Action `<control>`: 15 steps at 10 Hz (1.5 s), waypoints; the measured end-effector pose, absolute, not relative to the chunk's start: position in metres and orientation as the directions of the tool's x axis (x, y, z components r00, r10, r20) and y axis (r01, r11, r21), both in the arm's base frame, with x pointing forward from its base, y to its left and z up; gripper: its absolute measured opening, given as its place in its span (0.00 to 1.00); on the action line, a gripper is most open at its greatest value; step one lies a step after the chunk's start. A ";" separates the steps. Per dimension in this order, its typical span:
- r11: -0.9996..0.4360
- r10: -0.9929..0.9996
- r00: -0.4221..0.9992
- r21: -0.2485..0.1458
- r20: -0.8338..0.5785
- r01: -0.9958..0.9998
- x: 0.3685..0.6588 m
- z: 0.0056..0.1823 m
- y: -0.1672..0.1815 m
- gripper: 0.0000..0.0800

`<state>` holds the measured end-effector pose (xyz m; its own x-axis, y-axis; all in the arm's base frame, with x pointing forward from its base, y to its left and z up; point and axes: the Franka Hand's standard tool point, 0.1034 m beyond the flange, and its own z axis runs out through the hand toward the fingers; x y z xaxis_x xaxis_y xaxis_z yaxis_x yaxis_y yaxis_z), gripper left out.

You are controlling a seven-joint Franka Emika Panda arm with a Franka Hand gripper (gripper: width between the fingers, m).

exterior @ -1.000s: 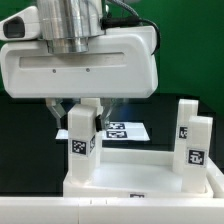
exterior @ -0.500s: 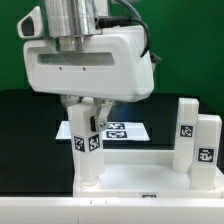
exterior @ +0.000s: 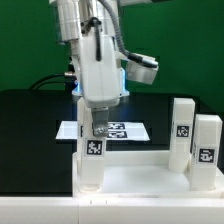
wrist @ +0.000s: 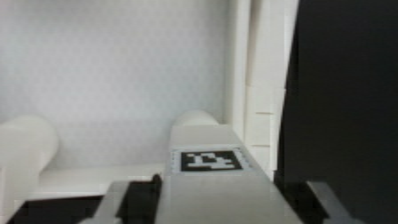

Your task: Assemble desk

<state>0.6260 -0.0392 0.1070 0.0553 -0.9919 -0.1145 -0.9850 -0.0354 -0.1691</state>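
Note:
The white desk top lies flat at the front of the black table. My gripper points straight down and is shut on a white leg that stands upright at the top's corner on the exterior view's left, its tag facing the camera. Two more tagged legs stand upright on the top's side at the exterior view's right. In the wrist view the held leg runs between my gripper, tag up, over the desk top. A rounded white part shows beside it.
The marker board lies on the black table just behind the held leg. A green wall stands behind. A blue-lit device and cables sit behind the arm at the table's back.
The wrist has turned about its vertical axis, so the wide white hand now shows edge-on. The leg's tag sits slightly lower and has turned with it.

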 end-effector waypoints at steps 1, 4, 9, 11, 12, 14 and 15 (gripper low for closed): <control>-0.056 -0.991 0.075 -0.172 -0.111 -0.984 0.626 0.107 -0.039 0.36; -0.509 -0.850 0.525 -0.183 -0.047 -0.841 0.623 0.108 -0.043 0.62; -0.848 -0.513 0.858 -0.174 0.029 -0.501 0.623 0.109 -0.046 0.81; -0.993 -0.089 0.991 -0.091 0.096 -0.081 0.627 0.114 -0.050 0.81; -0.995 -0.060 0.993 -0.088 0.100 -0.052 0.627 0.114 -0.047 0.81; -0.993 -0.077 0.992 -0.091 0.098 -0.068 0.627 0.113 -0.048 0.66; -0.993 -0.080 0.992 -0.091 0.098 -0.071 0.627 0.113 -0.048 0.46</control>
<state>0.6271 -0.0480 0.1134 0.9920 -0.0798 0.0980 -0.0709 -0.9933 -0.0914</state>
